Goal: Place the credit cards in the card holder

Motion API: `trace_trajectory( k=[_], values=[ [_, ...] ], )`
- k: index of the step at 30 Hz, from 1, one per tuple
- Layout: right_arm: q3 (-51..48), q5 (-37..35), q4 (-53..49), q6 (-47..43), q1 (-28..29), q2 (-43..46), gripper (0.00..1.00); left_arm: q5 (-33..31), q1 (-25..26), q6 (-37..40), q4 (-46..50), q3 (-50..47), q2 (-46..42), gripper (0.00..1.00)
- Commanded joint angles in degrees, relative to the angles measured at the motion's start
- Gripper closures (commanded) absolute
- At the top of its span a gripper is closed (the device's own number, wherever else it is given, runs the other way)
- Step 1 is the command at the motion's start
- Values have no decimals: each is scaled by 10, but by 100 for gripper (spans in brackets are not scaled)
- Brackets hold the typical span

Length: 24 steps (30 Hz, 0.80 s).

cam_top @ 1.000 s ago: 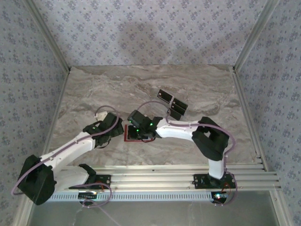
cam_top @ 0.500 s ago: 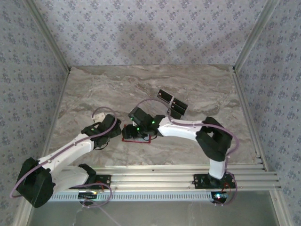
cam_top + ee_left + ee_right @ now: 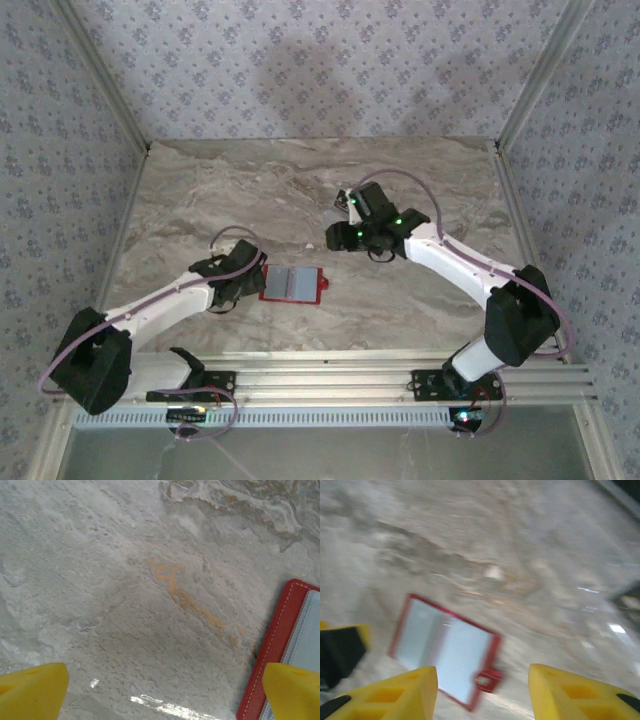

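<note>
The marbled surface carries the card holder near its front centre. It lies open and flat, with the pale grey inside facing up and the snap tab on its right edge. The two arms spread out from it: the left arm reaches in from the near left, and the right arm bends away toward the far right of centre.

The left tool sits just beside the holder's left edge. In the left wrist view its yellow fingers are wide apart and grip nothing, and one tip is at the red stitched rim. The right tool hangs well apart from the holder. Its fingers are also spread and empty, and the open holder shows blurred below them.

The step in hand looks like fetching the next of the credit cards. The right wrist covers the place where they would lie, so I cannot tell how they are stacked.

- To do it well, the right tool should come down over one card's short edge and pinch only the top one, lifting an edge off the surface first — a thin card lying flat gives little to grip.
- The left tool does best pressing or pinning the holder's rim so the holder cannot slide.
- The card should go in at a shallow angle, aimed at a pocket mouth — not the spine.
</note>
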<state>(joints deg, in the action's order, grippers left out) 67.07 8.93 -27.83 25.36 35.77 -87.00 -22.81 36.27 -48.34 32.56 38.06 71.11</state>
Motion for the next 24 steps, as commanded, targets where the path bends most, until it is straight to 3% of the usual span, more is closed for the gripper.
trace_trajectory(
  k=[1,13,24],
  values=[
    [40,-50,-106,-110,-29,-12,48,16,6,20,-9,28,20,0],
    [114,-225,-168,-195,-26,-89,53,29,7,37,-8,50,48,0],
    [154,-261,-173,-241,-6,-156,59,29,7,38,-6,50,48,0]
  ],
)
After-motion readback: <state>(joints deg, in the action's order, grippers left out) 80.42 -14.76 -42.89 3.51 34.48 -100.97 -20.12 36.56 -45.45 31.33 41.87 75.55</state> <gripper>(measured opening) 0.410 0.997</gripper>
